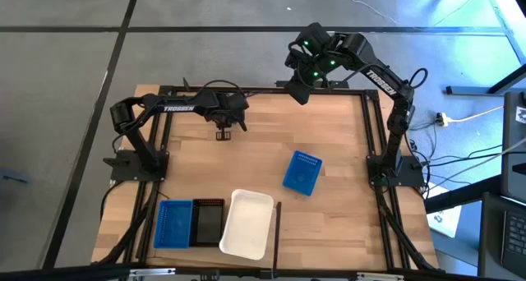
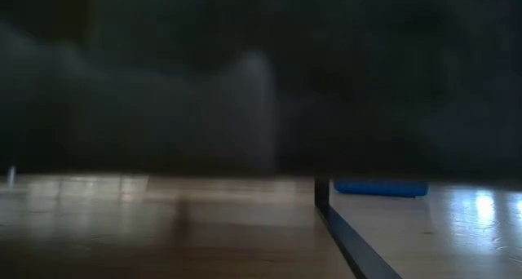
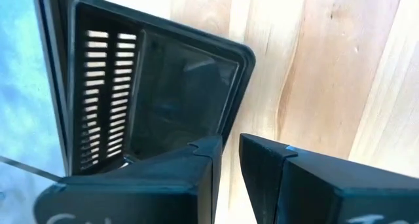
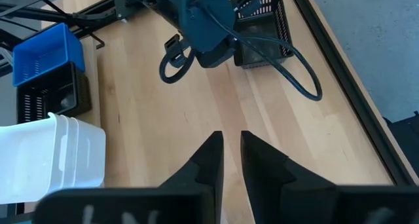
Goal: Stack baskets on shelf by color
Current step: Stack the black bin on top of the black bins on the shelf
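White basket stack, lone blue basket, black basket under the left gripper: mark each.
white basket stack [image 1: 247, 224], high view, inner floor of the top basket.
lone blue basket [image 1: 302, 172], high view, its middle.
black basket [image 3: 177, 86], left wrist view, inner floor.

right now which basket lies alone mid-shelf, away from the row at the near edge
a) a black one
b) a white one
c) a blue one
c: in the high view a blue basket lies by itself mid-shelf, while the white basket sits in the near-edge row.

Blue basket [image 2: 380, 188] on wooden shelf [image 2: 163, 230], black rail [image 2: 351, 242] beside it, dark blurred background
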You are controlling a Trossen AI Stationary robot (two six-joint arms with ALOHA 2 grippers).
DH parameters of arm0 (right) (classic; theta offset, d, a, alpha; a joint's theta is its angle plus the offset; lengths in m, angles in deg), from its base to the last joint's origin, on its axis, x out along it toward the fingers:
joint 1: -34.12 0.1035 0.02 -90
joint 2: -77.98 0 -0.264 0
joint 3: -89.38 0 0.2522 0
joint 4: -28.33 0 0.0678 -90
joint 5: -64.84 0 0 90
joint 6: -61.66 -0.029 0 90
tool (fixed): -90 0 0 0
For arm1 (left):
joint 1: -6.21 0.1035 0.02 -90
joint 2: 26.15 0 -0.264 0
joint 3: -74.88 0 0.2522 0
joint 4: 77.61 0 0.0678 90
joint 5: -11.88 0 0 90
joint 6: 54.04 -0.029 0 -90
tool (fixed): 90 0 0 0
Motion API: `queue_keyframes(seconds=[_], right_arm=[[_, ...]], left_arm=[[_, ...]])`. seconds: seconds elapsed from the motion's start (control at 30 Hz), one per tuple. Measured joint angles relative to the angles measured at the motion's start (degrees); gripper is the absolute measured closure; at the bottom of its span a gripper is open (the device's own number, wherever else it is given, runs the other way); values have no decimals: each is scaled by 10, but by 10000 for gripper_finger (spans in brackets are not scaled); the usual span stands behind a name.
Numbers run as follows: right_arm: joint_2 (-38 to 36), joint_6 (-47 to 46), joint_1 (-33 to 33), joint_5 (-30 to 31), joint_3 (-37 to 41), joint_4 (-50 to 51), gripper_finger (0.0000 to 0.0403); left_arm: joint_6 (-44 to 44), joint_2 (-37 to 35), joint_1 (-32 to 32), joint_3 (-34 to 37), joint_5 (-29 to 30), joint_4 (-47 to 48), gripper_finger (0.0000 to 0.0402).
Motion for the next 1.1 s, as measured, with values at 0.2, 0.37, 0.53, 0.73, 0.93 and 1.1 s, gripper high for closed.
queue_keyframes(seconds=[0.2,0.37,0.53,0.73,0.93,1.1], right_arm=[[0,0,0,-2,0,3,351],[0,0,0,-2,0,3,351],[0,2,0,-2,0,4,351],[0,2,0,-2,0,4,351],[0,2,0,-2,0,4,351],[0,2,0,-2,0,4,351]], left_arm=[[-15,12,3,0,0,-6,354],[-30,21,2,0,-4,-21,354],[-42,23,5,0,-13,-30,354],[-45,23,10,0,-35,-39,354],[-50,23,16,0,-90,-39,370],[-47,23,14,0,-92,-39,396]])
